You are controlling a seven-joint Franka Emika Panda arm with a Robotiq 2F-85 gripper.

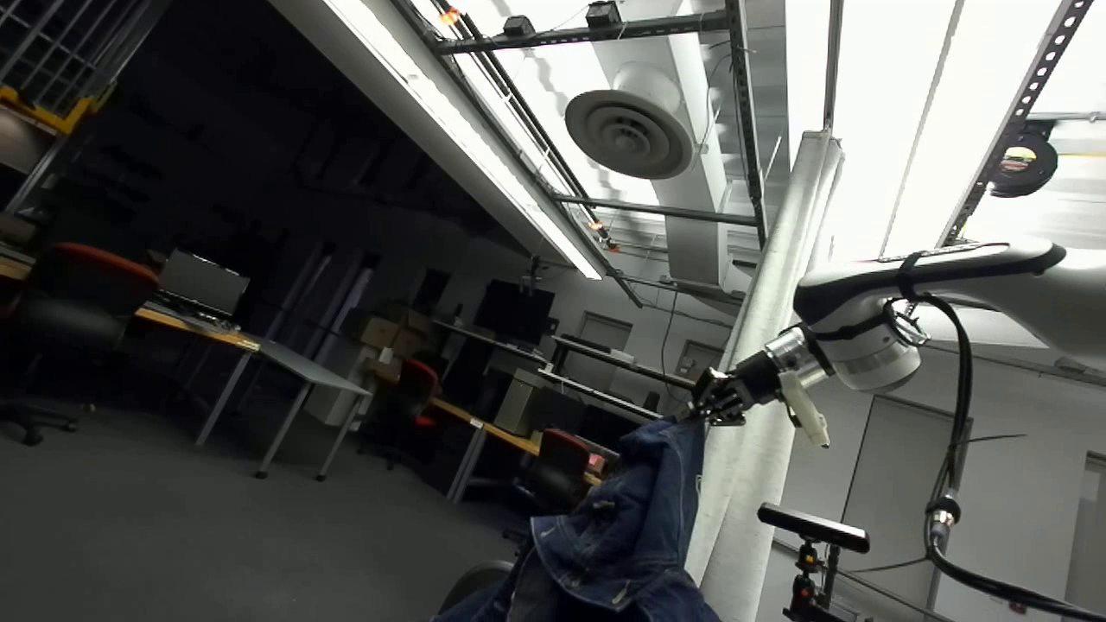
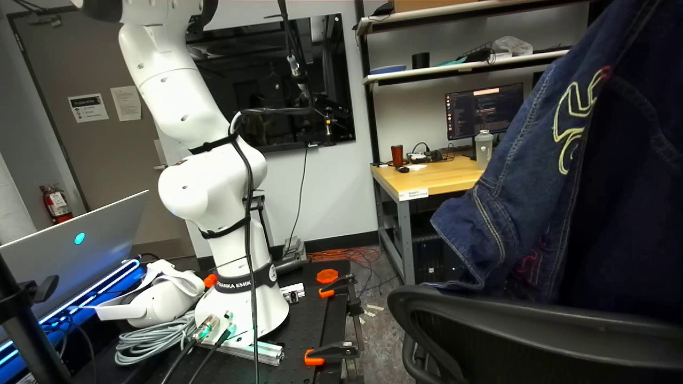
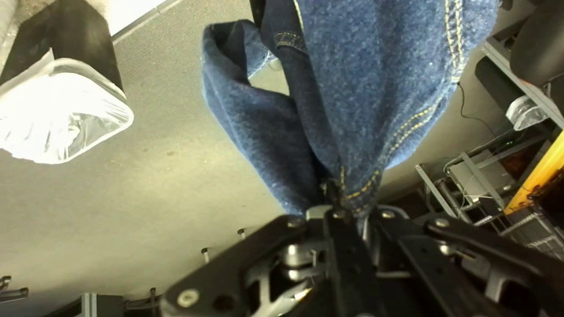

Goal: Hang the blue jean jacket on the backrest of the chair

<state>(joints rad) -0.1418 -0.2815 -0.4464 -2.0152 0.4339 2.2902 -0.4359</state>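
Observation:
The blue jean jacket hangs in creased folds from my gripper, which is pinched on its top edge. In the wrist view, the gripper is shut on the stitched denim corner of the jacket. The chair shows its dark rounded backrest at the lower right of an exterior view. From there the jacket hangs above and behind the backrest's top edge, and its lower part is hidden. I cannot tell whether they touch. A piece of the backrest shows beside the jacket's lower left.
A camera on a stand is below the arm. A wooden desk with a monitor stands behind the jacket. The robot's table holds a laptop, a white headset and clamps. A lined bin stands on the floor.

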